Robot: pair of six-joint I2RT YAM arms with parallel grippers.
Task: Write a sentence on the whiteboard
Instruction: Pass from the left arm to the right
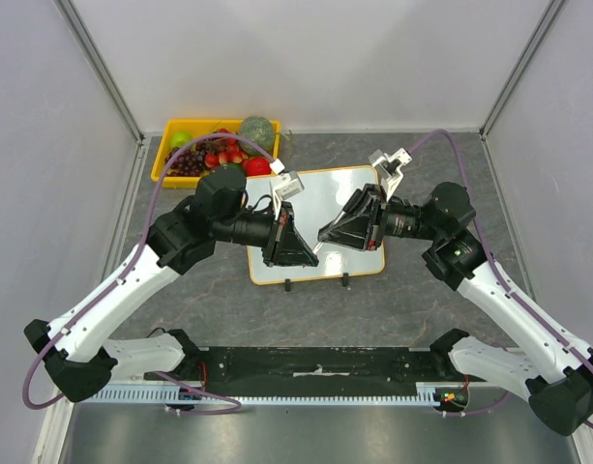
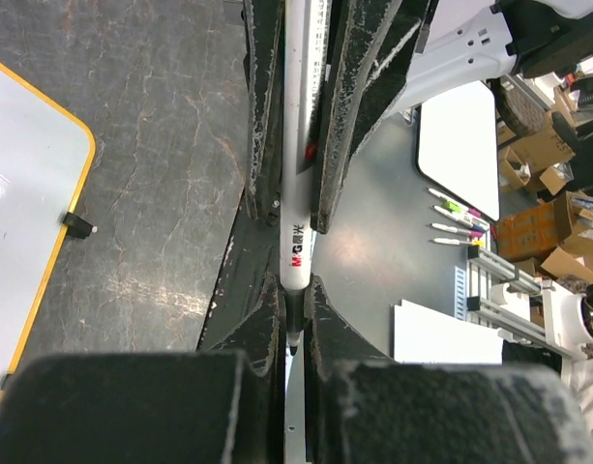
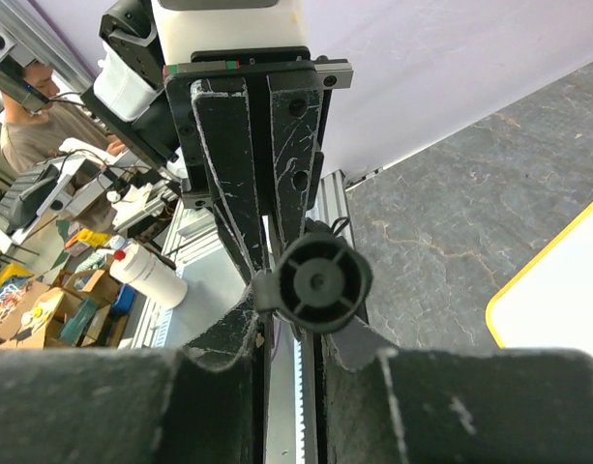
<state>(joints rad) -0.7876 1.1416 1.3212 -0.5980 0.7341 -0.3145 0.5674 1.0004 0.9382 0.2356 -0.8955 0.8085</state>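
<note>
Fingers of both arms are meeting tip to tip above the whiteboard (image 1: 330,193), which is lying flat on the dark stone-patterned worktop (image 1: 402,300) between the two arms. Its two small black clips (image 1: 288,285) are sitting on the edge nearest the arm bases. The left fingers (image 1: 291,246) are reaching in from the left and the right fingers (image 1: 349,227) from the right. Both are hanging over the lower half of the board.

A white marker (image 2: 298,145) is running lengthwise between them. In the left wrist view, the right fingers (image 2: 359,97) are standing part open on both sides of the marker's barrel. The left fingers (image 2: 262,319) are holding its narrow dark end, with barely any gap showing. In the right wrist view, the marker's round black rear end (image 3: 320,280) is facing the camera between the right arm's own fingers (image 3: 228,338). The left fingers (image 3: 228,174) are coming down from above, drawn almost together.

A rounded corner of the whiteboard's orange-yellow frame is showing at the edge of each wrist view (image 2: 25,213) (image 3: 567,300). A yellow tray (image 1: 161,159) of fruit is sitting on the worktop beyond the board's far left corner.
</note>
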